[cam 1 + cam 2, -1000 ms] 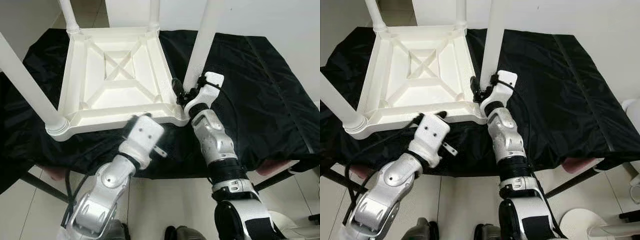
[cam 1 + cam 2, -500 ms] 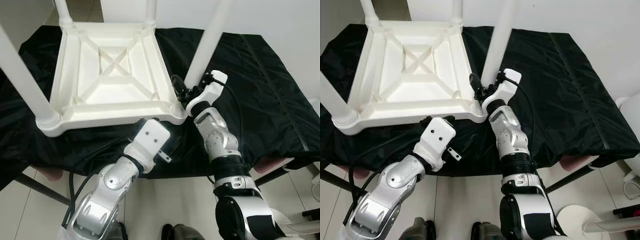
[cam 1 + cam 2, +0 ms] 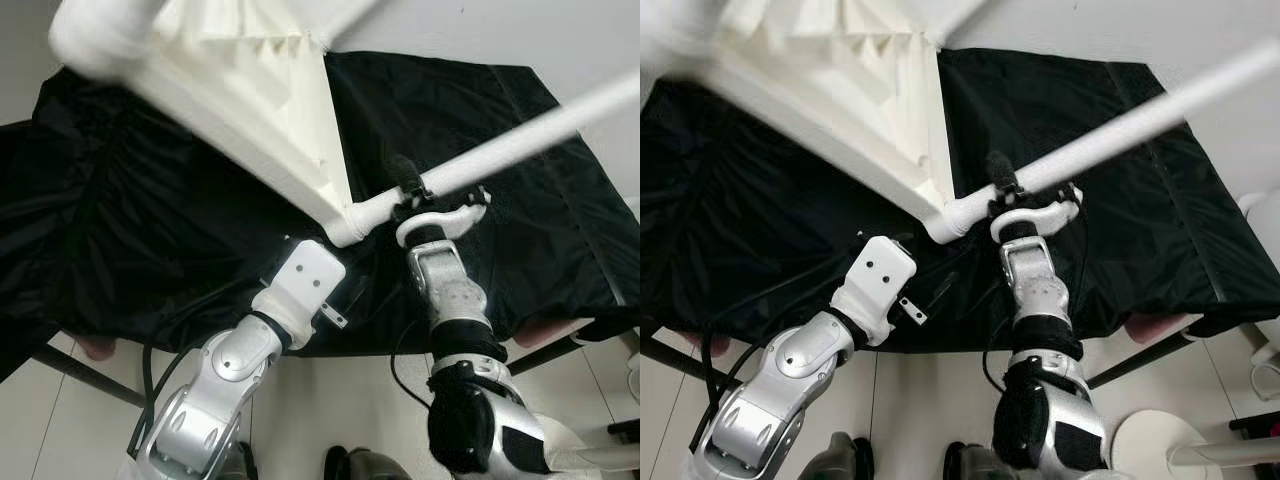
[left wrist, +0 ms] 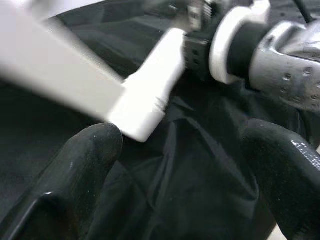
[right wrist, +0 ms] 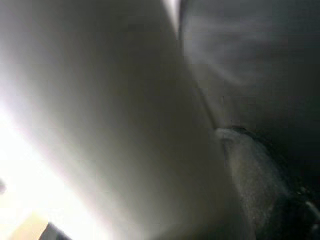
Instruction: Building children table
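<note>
Table (image 3: 270, 110) now tipped up off black cloth (image 3: 150, 230), right claw (image 3: 408, 190) on leg (image 3: 520, 140).

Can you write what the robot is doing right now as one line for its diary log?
right end effector: shut on table leg | white table: tipped up on black cloth | left end effector: open, beside corner

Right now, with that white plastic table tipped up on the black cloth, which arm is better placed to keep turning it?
Probably the right. The right gripper is clamped on a white plastic table leg near its corner socket. The left gripper hangs open just below that corner, holding nothing, above the black cloth.
</note>
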### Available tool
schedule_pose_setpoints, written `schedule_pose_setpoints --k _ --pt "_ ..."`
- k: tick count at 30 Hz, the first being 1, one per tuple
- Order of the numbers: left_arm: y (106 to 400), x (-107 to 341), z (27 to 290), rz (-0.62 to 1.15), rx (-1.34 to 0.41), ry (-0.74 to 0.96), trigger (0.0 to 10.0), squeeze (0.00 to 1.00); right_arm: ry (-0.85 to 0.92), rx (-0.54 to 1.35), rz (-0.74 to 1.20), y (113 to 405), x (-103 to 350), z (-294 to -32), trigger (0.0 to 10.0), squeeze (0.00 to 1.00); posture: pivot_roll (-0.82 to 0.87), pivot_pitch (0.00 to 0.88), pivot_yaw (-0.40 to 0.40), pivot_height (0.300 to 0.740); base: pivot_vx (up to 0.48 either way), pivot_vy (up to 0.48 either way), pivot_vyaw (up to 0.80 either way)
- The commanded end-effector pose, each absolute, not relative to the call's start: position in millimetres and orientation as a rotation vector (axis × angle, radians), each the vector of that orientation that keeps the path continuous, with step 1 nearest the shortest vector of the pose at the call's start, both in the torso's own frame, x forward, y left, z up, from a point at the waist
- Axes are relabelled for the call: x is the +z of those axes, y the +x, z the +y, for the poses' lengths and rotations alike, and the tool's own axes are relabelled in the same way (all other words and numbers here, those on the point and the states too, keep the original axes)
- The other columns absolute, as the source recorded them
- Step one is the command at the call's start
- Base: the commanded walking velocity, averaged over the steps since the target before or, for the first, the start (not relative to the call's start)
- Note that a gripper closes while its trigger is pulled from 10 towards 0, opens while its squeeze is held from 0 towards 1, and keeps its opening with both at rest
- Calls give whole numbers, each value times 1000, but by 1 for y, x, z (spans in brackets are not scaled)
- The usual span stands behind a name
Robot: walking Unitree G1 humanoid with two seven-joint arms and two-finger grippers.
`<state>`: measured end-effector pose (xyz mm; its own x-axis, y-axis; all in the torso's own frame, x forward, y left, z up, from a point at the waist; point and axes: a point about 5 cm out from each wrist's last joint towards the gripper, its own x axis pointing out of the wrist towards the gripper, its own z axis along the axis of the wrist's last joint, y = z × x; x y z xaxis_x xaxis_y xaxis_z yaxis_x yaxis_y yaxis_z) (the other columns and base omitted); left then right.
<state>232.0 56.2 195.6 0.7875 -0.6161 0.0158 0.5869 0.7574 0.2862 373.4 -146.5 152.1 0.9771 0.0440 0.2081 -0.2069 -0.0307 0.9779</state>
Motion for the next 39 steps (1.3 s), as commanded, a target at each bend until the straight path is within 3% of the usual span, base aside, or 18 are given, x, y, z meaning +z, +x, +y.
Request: schedule_pose_setpoints --k 1,6,11,14,28,29,31,39 --pt "228 195 55 -107 -667 271 10000 0 1662 185 -59 369 136 -138 10000 0 -27 181 -11 740 0 0 0" --pt "229 194 56 -101 -661 277 10000 0 1766 208 -6 367 130 -128 10000 0 -29 182 -10 740 0 0 0" --pt "230 193 58 -96 -649 285 10000 0 1689 249 14 363 128 -117 10000 0 -22 188 -12 740 0 0 0" --pt "230 193 60 -92 -643 287 10000 0 1731 245 22 362 125 -118 10000 0 -21 193 -13 740 0 0 0" --pt "230 187 67 -68 -620 303 10000 0 1723 186 -9 341 114 -140 10000 0 -25 205 -13 740 0 0 0" --pt "230 187 68 -65 -621 305 10000 0 1850 117 -63 335 109 -154 10000 0 -27 209 -8 740 0 0 0" --pt "230 187 68 -63 -621 305 10000 0 1882 94 -83 333 107 -160 10000 0 -29 209 -8 740 0 0 0" --pt "230 186 68 -58 -630 309 10000 0 1939 237 -283 307 131 -177 10000 0 -33 208 -5 740 0 0 0"
